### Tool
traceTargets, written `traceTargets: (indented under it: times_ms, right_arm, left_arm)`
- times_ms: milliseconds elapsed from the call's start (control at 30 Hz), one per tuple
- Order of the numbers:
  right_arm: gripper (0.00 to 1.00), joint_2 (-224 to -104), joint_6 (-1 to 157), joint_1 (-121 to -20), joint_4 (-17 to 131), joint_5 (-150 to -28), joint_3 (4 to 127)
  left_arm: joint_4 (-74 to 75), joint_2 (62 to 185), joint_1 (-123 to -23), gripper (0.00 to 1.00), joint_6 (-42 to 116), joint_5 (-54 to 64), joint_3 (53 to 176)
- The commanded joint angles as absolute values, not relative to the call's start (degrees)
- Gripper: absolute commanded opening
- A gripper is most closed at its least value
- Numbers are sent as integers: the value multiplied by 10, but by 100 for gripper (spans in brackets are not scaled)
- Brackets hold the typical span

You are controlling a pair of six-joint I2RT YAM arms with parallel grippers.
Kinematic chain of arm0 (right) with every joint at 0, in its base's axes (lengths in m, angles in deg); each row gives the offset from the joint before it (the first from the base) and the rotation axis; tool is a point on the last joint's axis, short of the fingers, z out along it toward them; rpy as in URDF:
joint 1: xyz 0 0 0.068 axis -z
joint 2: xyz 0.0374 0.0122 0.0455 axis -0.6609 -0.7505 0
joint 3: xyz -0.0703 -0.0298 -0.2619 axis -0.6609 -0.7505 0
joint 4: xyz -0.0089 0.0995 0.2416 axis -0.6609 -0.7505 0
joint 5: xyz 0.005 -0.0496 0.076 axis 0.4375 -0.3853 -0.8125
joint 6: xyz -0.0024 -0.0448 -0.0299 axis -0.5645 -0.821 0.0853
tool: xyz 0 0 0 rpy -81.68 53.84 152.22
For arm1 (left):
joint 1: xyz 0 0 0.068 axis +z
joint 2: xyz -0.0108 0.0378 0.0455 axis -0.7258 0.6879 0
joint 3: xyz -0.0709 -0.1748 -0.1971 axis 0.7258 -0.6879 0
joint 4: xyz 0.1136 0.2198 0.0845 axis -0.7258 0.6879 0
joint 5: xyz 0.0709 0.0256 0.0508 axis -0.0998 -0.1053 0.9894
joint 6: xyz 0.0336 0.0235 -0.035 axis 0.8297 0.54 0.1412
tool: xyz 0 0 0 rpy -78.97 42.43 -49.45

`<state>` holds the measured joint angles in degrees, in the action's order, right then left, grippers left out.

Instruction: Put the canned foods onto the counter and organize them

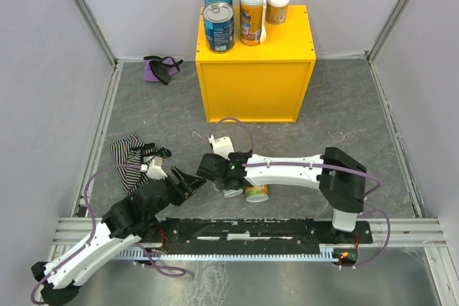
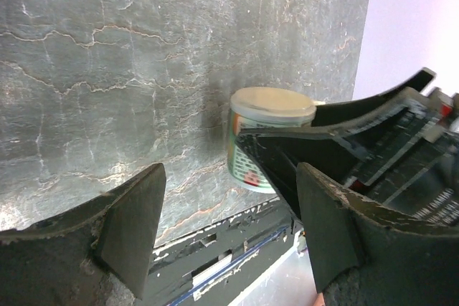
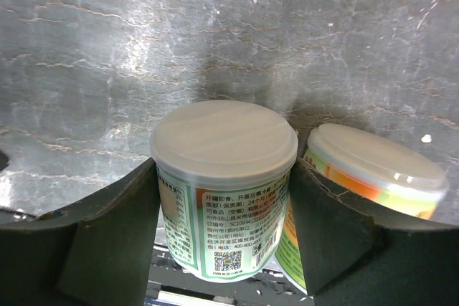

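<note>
The yellow counter (image 1: 254, 87) stands at the back and bears several cans: two blue ones (image 1: 219, 26), two tall orange ones (image 1: 252, 17) and a short orange one (image 1: 277, 6). My right gripper (image 1: 228, 180) is shut on a pale-green can (image 3: 224, 177) that lies on its side near the front rail. Both fingers (image 3: 107, 234) touch its sides. A second short can (image 3: 373, 170) with an orange-green label lies right beside it, also in the top view (image 1: 258, 193). My left gripper (image 1: 188, 183) is open and empty just left of them. It sees the pale-green can (image 2: 267, 116) behind the right gripper's finger.
A purple cloth bundle (image 1: 161, 68) lies at the back left by the wall. A striped cloth (image 1: 128, 157) lies under my left arm. The black front rail (image 1: 244, 231) runs just in front of the two floor cans. Walls close in on both sides.
</note>
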<state>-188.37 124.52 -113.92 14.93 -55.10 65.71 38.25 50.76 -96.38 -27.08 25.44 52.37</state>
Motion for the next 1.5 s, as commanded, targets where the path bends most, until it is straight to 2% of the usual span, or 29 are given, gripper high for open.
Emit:
traceTargets:
  times_ms: [0, 400, 667, 1167, 1467]
  right_arm:
    - [1, -1810, 1207, -1149, 185, -502, 662]
    - [1, -1696, 1106, -1173, 180, -465, 684]
    - [1, -1561, 987, -1175, 264, -429, 641]
    - [1, -1564, 938, -1175, 246, -313, 784]
    - [1, -1544, 848, -1175, 323, -234, 809]
  left_arm:
    - [348, 505, -961, 79, -274, 279, 535]
    - [335, 509, -961, 79, -289, 310, 534]
    - [390, 583, -961, 78, -255, 339, 624]
    - [378, 570, -961, 78, -203, 289, 669]
    - [380, 595, -961, 78, -171, 270, 703]
